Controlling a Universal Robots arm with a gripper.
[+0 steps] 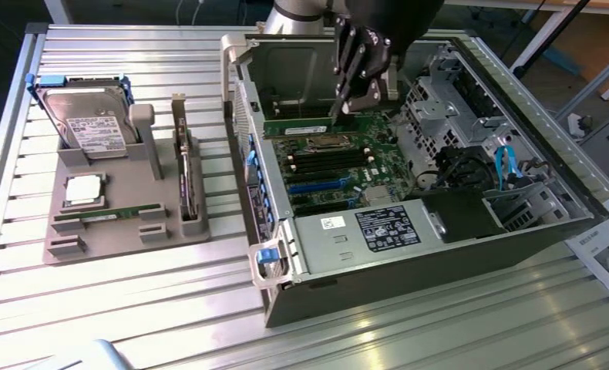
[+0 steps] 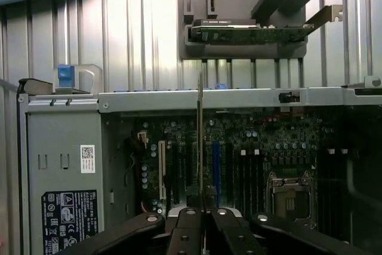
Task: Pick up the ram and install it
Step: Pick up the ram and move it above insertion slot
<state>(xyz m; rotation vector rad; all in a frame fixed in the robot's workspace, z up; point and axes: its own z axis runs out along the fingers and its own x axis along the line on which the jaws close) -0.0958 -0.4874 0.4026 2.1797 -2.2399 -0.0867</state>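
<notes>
Carry-and-align stage, by judgement: pick-up done, seating not yet. Nearest, gripper point(image 2: 204, 214) clenched on the ram point(image 2: 199, 129), edge-on as a thin upright blade from the wrist, a long green stick from the exterior view. Held above the open computer case point(image 1: 439, 262), well clear of the motherboard point(image 1: 341, 181), the CPU socket point(image 1: 331, 143) and the dark memory slots point(image 1: 320, 163). Needs, on this reading, the stick's lower edge squared to one slot and kept level, free of twist, before any downward press. Farther off, on the grey parts tray point(image 1: 129, 235) at the exterior view's left: second ram stick point(image 1: 109, 213) standing on edge in its holders, silver CPU point(image 1: 83, 189), hard drive point(image 1: 89, 127), expansion card point(image 1: 186, 185) standing on edge.
</notes>
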